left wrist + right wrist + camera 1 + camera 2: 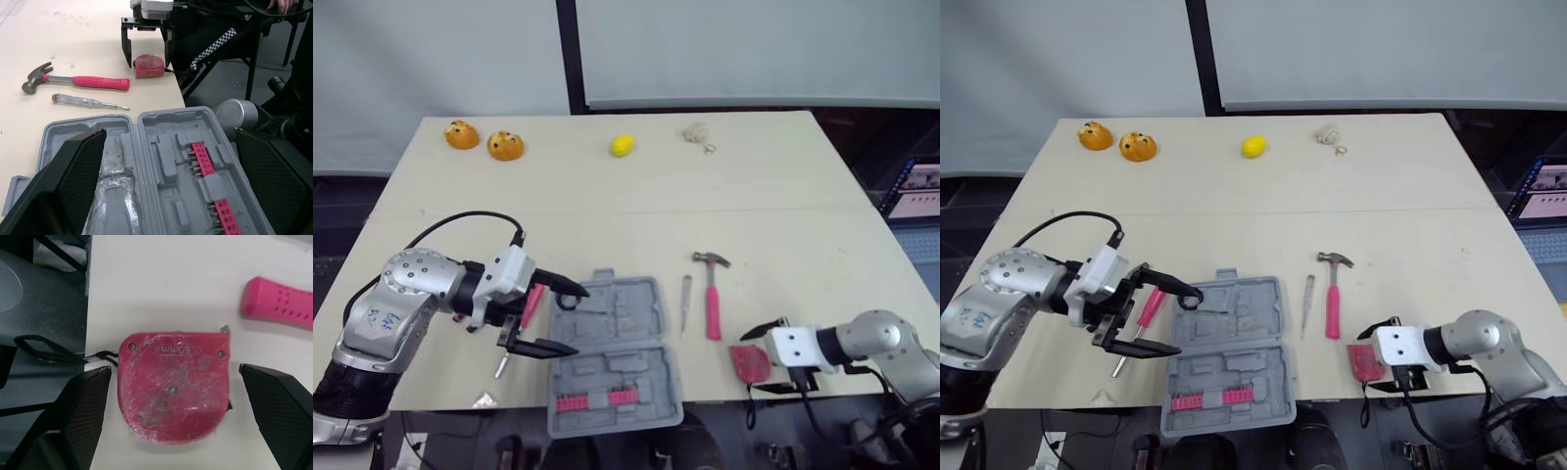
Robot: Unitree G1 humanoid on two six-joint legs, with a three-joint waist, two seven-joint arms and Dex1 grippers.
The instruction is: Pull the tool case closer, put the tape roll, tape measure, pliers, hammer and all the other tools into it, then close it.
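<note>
Right gripper (762, 358) fingers wide astride tape measure (173, 387) | left gripper (576, 319) fingers wide over open tool case (617, 364) | risk: off-centre squeeze could flick it off surface (705, 176) edge

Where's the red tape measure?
On the robot's right, near the table's front edge, the tape measure lies between the right gripper's open fingers, just nearer than the hammer's pink handle.

You have a grey tool case (628, 325) with pink bit rows (597, 399), pink dotted grip on the hammer (713, 299), red tape measure (173, 387), beige table (607, 206).
</note>
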